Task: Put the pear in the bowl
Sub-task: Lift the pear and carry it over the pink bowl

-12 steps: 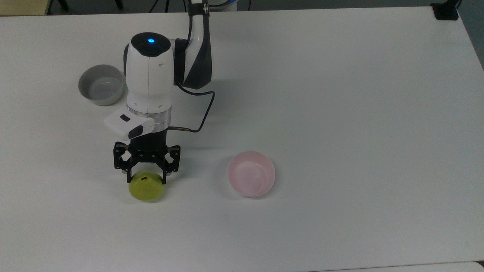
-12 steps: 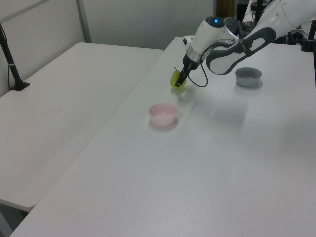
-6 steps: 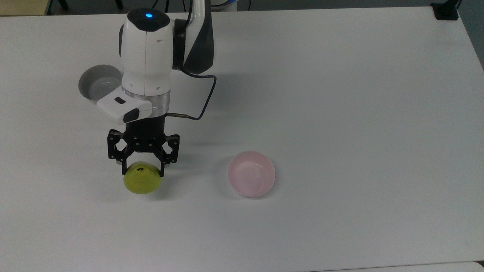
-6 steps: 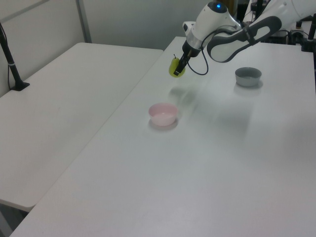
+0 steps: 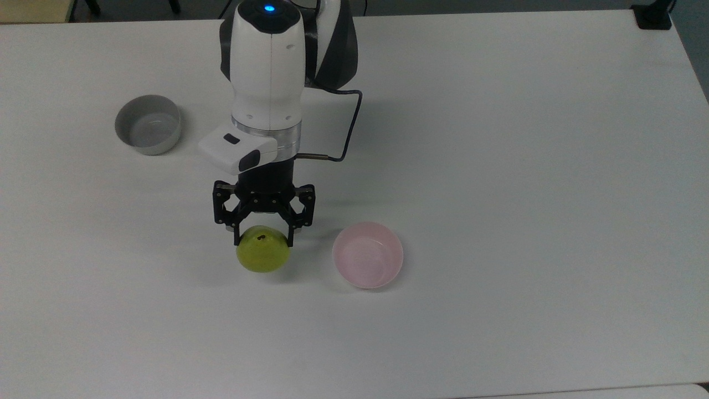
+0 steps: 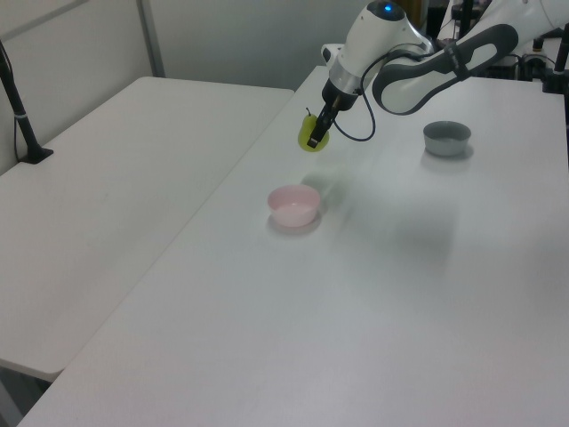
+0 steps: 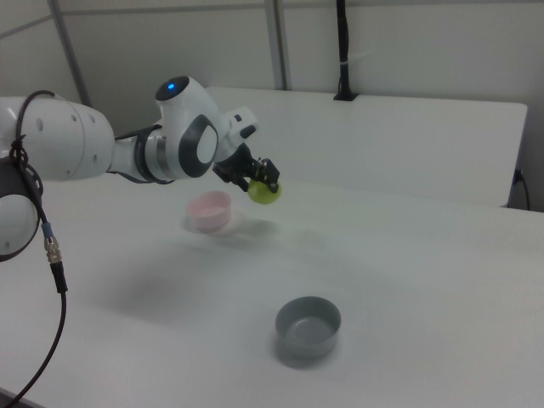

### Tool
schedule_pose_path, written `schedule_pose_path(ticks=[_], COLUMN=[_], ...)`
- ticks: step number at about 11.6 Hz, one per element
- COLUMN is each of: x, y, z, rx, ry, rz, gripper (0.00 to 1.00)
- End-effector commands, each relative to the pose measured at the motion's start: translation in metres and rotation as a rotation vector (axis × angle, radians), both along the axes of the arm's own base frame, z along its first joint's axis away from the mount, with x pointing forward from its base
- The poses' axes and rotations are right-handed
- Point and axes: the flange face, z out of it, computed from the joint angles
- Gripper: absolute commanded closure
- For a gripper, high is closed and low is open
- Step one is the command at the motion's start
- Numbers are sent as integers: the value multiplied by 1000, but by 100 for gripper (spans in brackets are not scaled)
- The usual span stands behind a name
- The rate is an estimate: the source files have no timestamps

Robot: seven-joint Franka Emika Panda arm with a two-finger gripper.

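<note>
- Your gripper (image 5: 263, 235) has its two fingers clamped on either side of the pear (image 5: 262, 255), gripping it near the top where the dark stem spot sits
- The pear hangs clear of the bench (image 5: 526, 166); in the left view (image 6: 311, 133) and the right view (image 7: 264, 192) you can see air under it and its shadow lying apart on the surface
- So, by my reading, the pick-up is done and you are in the carry
- What is left: the bowl (image 5: 368, 262) is empty and stands just beside the pear, to the top view's right; you need to bring the fruit over its rim, lower it and let go
- The grey bowl (image 5: 148, 123) sits well apart, to the top view's left, and looks out of your way
- The bench is white and plain, with a second white table (image 6: 116, 178) beside it
- Around you are pale walls with upright poles (image 7: 278, 42), and a black post (image 7: 342, 51) standing at the far table's edge
</note>
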Motion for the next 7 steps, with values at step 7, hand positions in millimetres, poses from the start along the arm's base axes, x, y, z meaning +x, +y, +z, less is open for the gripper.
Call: schedule_pose_path(ticks=[7], x=[-23], y=[94], z=[10], rx=[73], ry=[50], rz=[-5], gripper=[38])
